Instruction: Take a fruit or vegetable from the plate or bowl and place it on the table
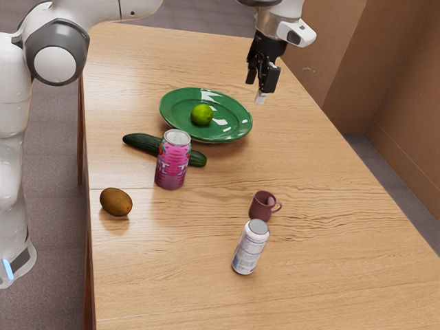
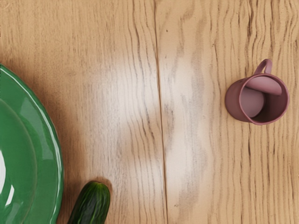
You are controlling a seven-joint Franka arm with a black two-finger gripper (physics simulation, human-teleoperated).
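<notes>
Across the exterior view, left to right: 1 kiwi (image 1: pixel 116 202) lies on the desk (image 1: pixel 330 268), well apart from the hand (image 1: pixel 262 82). Nearer it come the cucumber (image 1: pixel 144 142) and pink can (image 1: pixel 172 161), then the green plate (image 1: pixel 237 128) with 1 lime (image 1: pixel 202 115) on it — lower left of the hand. The white can (image 1: pixel 249 249) and mug (image 1: pixel 260 206) stand below the hand's level — whether it's spread or pressed together, I can't tell.
</notes>
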